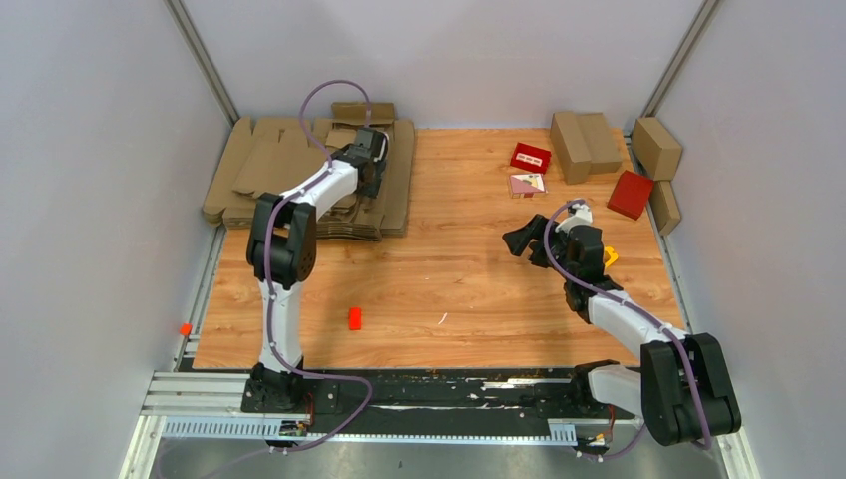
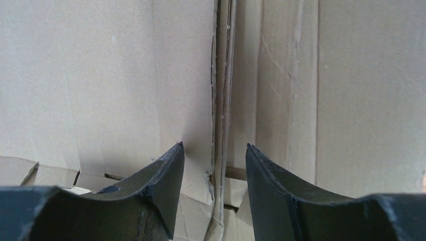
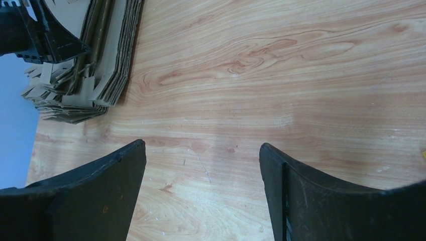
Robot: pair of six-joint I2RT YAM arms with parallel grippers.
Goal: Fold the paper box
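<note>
the left fingers (image 2: 173, 160) stand apart with nothing clamped, straddling a raised cardboard edge (image 2: 221, 100) that runs straight away from them, along their line of reach. that edge seems to belong to the paper box (image 2: 100, 75), a flat brown sheet directly under and ahead of them, on top of a stack (image 1: 269, 150) at the counter's (image 1: 449, 289) far left corner. the left arm is much the nearer. the right fingers (image 3: 133, 165) are also apart, over bare wood, with the stack well away, ahead and to the left in their own view.
</note>
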